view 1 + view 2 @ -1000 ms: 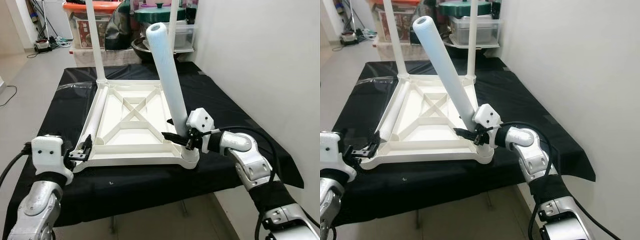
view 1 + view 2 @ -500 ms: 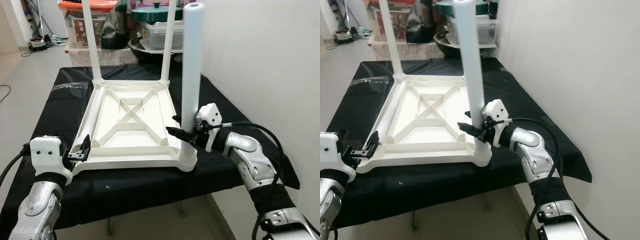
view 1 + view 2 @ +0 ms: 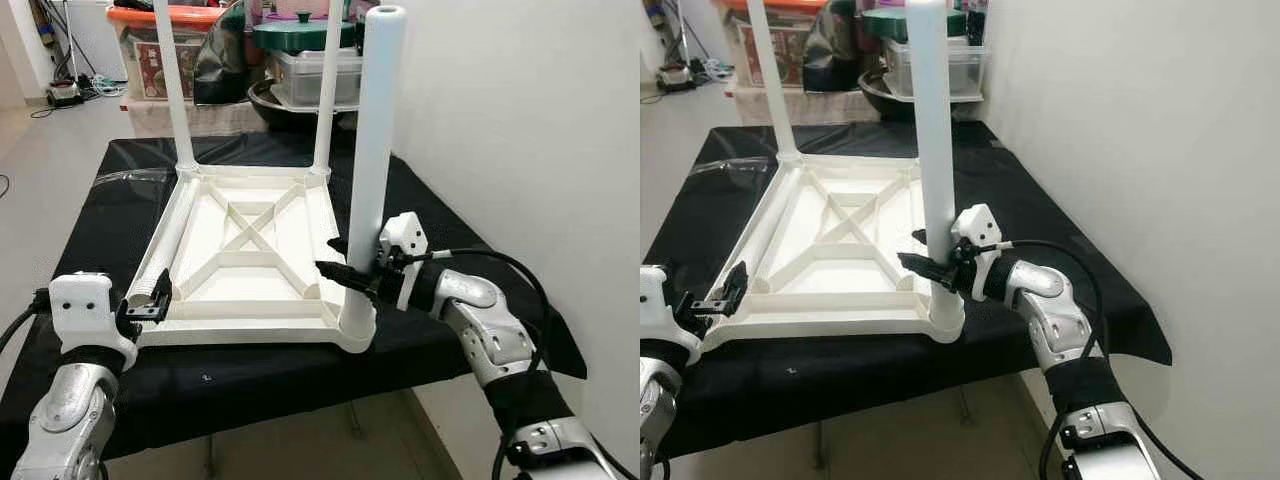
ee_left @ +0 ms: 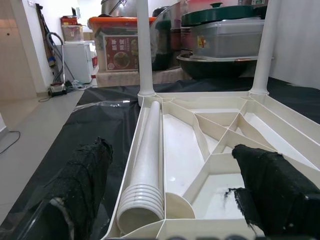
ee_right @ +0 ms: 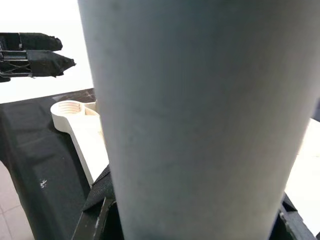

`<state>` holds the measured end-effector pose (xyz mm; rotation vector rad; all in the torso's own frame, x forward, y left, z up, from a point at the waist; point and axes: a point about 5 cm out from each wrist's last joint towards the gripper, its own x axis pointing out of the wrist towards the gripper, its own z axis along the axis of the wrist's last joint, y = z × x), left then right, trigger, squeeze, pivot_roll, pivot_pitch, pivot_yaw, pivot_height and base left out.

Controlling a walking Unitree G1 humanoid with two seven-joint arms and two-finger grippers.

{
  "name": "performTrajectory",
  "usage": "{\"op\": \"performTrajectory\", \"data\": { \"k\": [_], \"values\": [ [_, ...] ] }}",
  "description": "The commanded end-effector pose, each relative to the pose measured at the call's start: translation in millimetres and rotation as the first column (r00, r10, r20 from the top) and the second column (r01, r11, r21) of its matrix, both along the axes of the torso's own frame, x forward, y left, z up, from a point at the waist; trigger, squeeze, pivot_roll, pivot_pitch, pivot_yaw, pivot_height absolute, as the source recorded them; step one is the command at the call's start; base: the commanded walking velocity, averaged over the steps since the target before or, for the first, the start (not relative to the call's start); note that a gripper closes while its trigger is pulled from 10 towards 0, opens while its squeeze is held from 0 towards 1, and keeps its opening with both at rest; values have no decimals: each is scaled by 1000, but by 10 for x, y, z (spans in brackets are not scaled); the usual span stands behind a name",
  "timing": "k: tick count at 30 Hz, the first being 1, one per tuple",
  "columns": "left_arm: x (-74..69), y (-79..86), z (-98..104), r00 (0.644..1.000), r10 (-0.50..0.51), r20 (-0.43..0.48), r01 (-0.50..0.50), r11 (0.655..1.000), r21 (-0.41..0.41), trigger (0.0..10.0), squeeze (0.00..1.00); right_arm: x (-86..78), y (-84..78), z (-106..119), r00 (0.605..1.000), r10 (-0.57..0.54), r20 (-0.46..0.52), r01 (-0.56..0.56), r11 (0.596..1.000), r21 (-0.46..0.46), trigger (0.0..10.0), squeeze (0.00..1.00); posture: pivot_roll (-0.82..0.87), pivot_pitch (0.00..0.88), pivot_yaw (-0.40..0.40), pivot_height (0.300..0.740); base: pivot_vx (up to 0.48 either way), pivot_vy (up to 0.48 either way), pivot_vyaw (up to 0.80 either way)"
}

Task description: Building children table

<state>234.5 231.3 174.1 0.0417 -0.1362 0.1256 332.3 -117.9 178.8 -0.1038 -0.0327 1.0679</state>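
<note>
Pincers work the near edge of the upturned tabletop [image 3: 250, 250] on the black-draped bench [image 3: 430, 215]: left pincer [image 3: 145, 308] spread at its near-left corner, right pincer [image 3: 345, 275] pinching the upright leg [image 3: 370, 150] standing in the near-right socket. Beyond, a loose leg [image 4: 147, 160] lies inside; two far legs [image 3: 172, 90] stand.

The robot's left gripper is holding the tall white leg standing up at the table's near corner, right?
Not quite. It is the right gripper that holds the tall white leg upright at the upside-down table's near corner, as the left eye view shows. The left gripper sits at the other near corner.
</note>
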Motion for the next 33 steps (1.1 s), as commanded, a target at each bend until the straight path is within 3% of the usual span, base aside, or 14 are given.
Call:
{"op": "performTrajectory", "data": {
  "k": [1, 12, 14, 16, 17, 19, 20, 22, 27, 28, 29, 30, 32, 33],
  "values": [
    [-24, 46, -9, 1000, 22, -12, -22, 1000, -19, 10000, 0, -83, 140, -356, 980, 69, -186, -70, 998, 2, 10000, 0, 97, 0, -87, 740, 0, 0, 0],
    [-47, 80, -26, 999, 40, -23, -41, 998, -46, 10000, 0, -61, 136, -463, 963, 22, -270, -9, 999, 50, 10000, 0, 100, 0, -87, 740, 0, 0, 0],
    [-45, 93, -26, 999, 45, -26, -46, 998, -48, 10000, 0, -5, 115, -495, 955, -59, -289, 76, 996, 49, 10000, 0, 96, 0, -81, 740, 0, 0, 0],
    [-51, 104, -20, 998, 53, -25, -55, 997, -51, 10000, 0, 127, 50, -533, 909, -314, -273, 312, 949, -51, 10000, 0, 97, 0, -85, 740, 0, 0, 0],
    [-51, 104, -20, 998, 53, -25, -55, 997, -51, 10000, 0, 127, 50, -533, 909, -314, -273, 312, 949, -51, 10000, 0, 97, 0, -85, 740, 0, 0, 0],
    [-79, 127, -16, 997, 67, -27, -68, 996, -49, 10000, 0, 186, -66, -498, 766, -609, -205, 602, 792, -101, 10000, 0, 92, 0, -84, 740, 0, 0, 0],
    [-79, 127, -16, 997, 67, -27, -68, 996, -49, 10000, 0, 186, -66, -498, 766, -609, -205, 602, 792, -101, 10000, 0, 92, 0, -84, 740, 0, 0, 0],
    [-103, 150, -21, 996, 80, -30, -81, 995, -52, 10000, 0, 99, -70, -507, 681, -686, -256, 694, 716, -72, 10000, 0, 91, 0, -80, 740, 0, 0, 0],
    [-103, 158, -26, 996, 80, -35, -82, 995, -51, 10000, 0, -23, 25, -460, 724, -657, -208, 667, 744, -31, 10000, 0, 85, 0, -64, 740, 0, 0, 0],
    [-84, 161, -30, 996, 76, -41, -78, 996, -45, 10000, 0, -41, 15, -477, 703, -680, -208, 687, 725, -49, 10000, 0, 68, 0, -52, 740, 0, 0, 0],
    [-48, 168, -24, 996, 77, -42, -79, 996, -43, 10000, 0, -29, -47, -505, 634, -737, -235, 746, 663, -68, 10000, 0, 63, 0, -49, 740, 0, 0, 0],
    [-48, 168, -24, 996, 77, -42, -79, 996, -43, 10000, 0, -29, -47, -505, 634, -737, -235, 746, 663, -68, 10000, 0, 63, 0, -49, 740, 0, 0, 0],
    [3, 177, -9, 995, 86, -41, -88, 995, -46, 10000, 0, -1, -144, -558, 501, -815, -291, 831, 547, -102, 10000, 0, 62, 0, -49, 740, 0, 0, 0],
    [3, 177, -9, 995, 86, -41, -88, 995, -46, 10000, 0, -1, -144, -558, 501, -815, -291, 831, 547, -102, 10000, 0, 62, 0, -49, 740, 0, 0, 0]
  ]
}}
